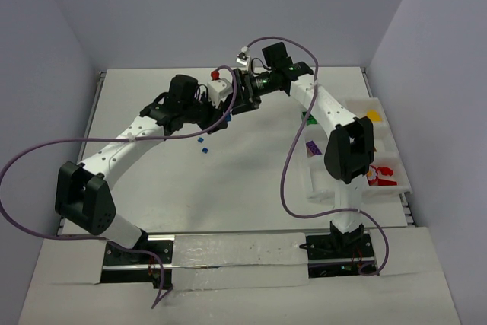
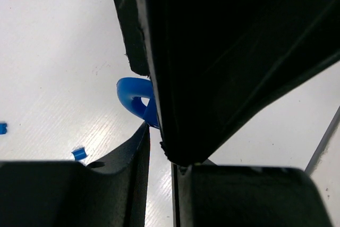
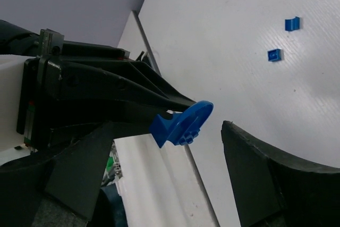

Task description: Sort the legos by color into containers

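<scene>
A blue curved lego (image 3: 183, 126) with studs hangs above the table, and my left gripper (image 1: 218, 116) is shut on it at its dark fingertips (image 3: 175, 101). The left wrist view shows the same blue piece (image 2: 134, 98) at that gripper's (image 2: 159, 141) tips. My right gripper (image 3: 169, 127) is open, one finger on each side of the blue piece, touching neither side. In the top view it (image 1: 233, 107) meets the left gripper at mid-table. Two small blue legos (image 1: 199, 141) (image 1: 204, 151) lie on the table below. The white tray of containers (image 1: 397, 159) stands at the right.
The tray holds a yellow piece (image 1: 373, 116), red pieces (image 1: 384, 173), a green piece (image 1: 310, 119) and a purple piece (image 1: 312, 148). The right arm's elbow (image 1: 348, 150) hangs over the tray. Purple cables (image 1: 285, 180) loop over the table.
</scene>
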### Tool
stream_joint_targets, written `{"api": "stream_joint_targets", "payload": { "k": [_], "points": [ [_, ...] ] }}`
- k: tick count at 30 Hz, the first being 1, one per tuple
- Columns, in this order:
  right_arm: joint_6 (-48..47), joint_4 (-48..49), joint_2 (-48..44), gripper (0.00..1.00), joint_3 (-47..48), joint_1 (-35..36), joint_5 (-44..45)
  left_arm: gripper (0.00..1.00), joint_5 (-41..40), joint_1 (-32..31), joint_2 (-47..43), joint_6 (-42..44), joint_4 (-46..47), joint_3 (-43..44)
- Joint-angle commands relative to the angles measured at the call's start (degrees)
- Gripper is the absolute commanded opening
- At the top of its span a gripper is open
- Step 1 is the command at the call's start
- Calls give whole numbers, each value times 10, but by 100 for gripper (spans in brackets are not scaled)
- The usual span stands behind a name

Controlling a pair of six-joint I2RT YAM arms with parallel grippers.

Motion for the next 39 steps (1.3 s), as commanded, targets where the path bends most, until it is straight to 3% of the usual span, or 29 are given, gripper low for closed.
{"api": "stream_joint_targets", "payload": {
  "k": [1, 24, 31, 33, 34, 36, 37, 39],
  "points": [
    [24, 32, 6, 84, -16, 9, -54, 0, -13, -8, 3, -7, 33, 35],
    [43, 42, 28, 51, -35, 15, -54, 0, -31, -26, -7, 1, 51, 44],
    [39, 43, 31, 27, -24, 16, -51, 2, -58, -46, -5, 20, 49, 45],
    [36, 41, 30, 17, -22, 16, -50, 8, -69, -50, -2, 25, 45, 46],
    [29, 37, 28, 11, -18, 16, -48, 18, -79, -53, 0, 26, 41, 46],
    [8, 27, 27, 7, -14, 15, -41, 29, -87, -55, 5, 28, 34, 49],
    [-4, 16, 26, 3, -10, 15, -34, 43, -93, -55, 7, 28, 29, 52],
    [-19, 1, 23, 1, -6, 12, -27, 56, -100, -55, 8, 26, 29, 50]
  ]
}}
